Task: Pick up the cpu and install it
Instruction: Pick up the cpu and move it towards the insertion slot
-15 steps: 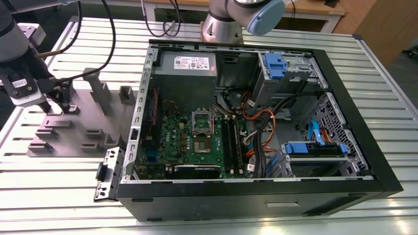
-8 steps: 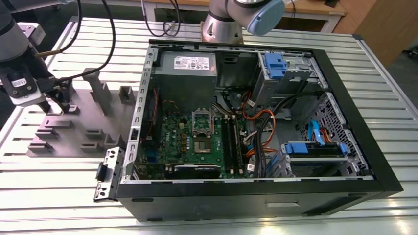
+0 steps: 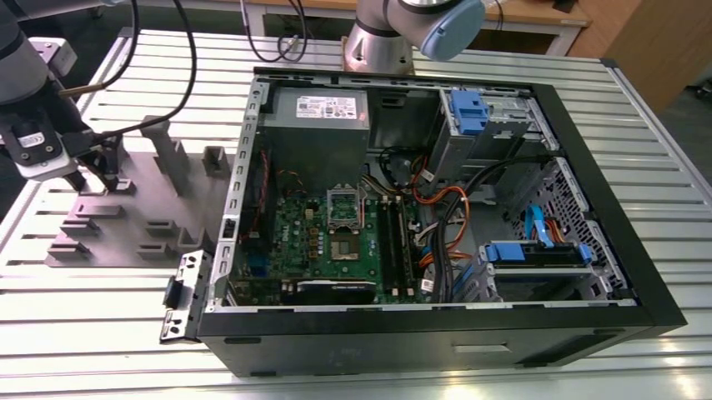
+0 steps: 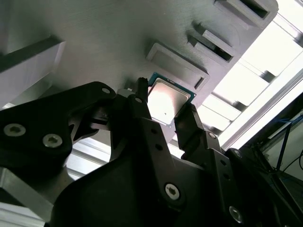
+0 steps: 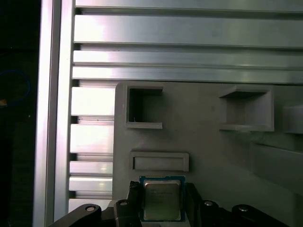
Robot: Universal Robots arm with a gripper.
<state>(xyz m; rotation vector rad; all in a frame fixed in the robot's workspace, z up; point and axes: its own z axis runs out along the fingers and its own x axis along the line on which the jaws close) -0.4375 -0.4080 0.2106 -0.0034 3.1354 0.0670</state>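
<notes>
The cpu [image 4: 165, 101], a small square chip with a shiny silver top and a dark rim, lies between my two black fingers in both wrist views. It sits low on the grey fixture plate [image 5: 208, 156], beside a shallow rectangular recess. My gripper [image 5: 163, 191] is shut on the cpu, one finger against each opposite edge. In the exterior view my gripper [image 3: 95, 182] stands at the far left, down on the grey fixture plate [image 3: 167, 200]. The silver socket frame [image 3: 345, 204] lies on the green motherboard inside the open computer case [image 3: 445, 312].
Upright grey posts [image 3: 167, 146] rise from the fixture plate close to my gripper. A cable [image 3: 183, 75] loops from the arm across the slatted aluminium table [image 3: 112, 308]. Inside the case are orange cables [image 3: 445, 200], blue drive bays [image 3: 534, 254] and a grey power supply [image 3: 317, 112].
</notes>
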